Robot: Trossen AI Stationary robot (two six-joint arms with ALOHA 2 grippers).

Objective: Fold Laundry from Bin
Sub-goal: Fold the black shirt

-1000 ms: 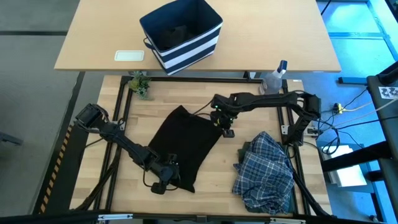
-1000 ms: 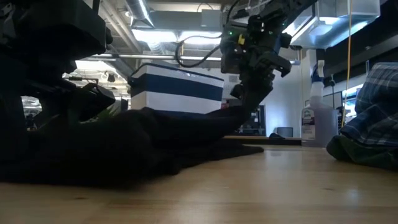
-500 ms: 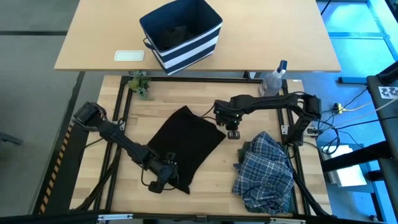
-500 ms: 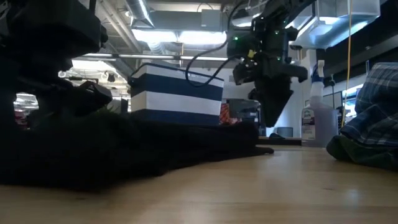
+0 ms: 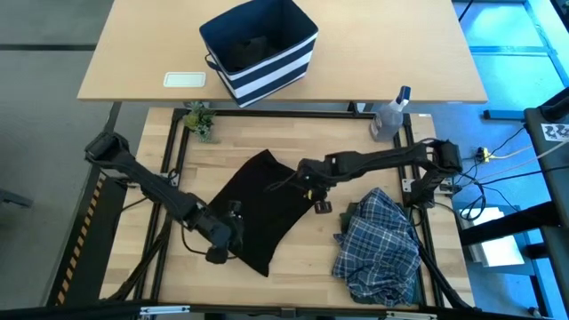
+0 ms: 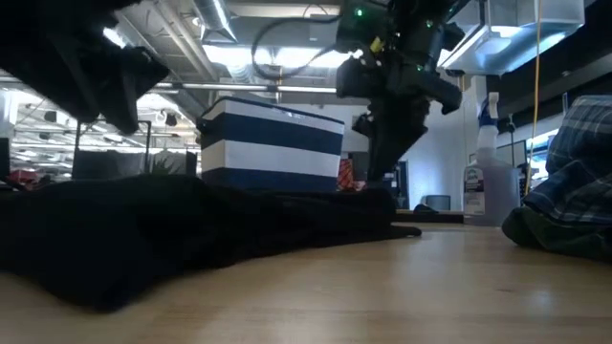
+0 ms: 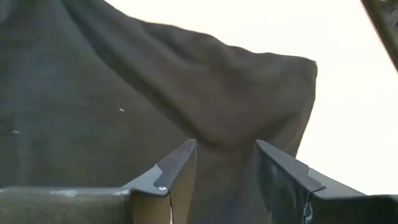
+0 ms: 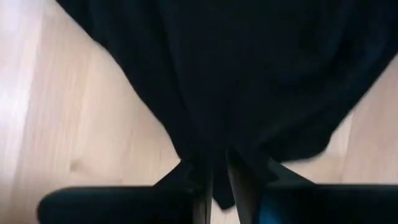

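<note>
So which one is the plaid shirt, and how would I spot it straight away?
Start at the lower wooden table with the two dark arms over it. On the side where the right arm is mounted, near the front edge, lies a crumpled heap: that is the plaid shirt. Its blue-and-white checks set it apart from the black garment spread flat at the middle.

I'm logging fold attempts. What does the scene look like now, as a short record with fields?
black garment: spread on the table, mid-left
left tool: over garment's near-left edge, jaws part open above the cloth, nothing between
right tool: at garment's right edge, jaws nearly closed, cloth between them
plaid shirt: crumpled heap, right
bin: on far table
</note>
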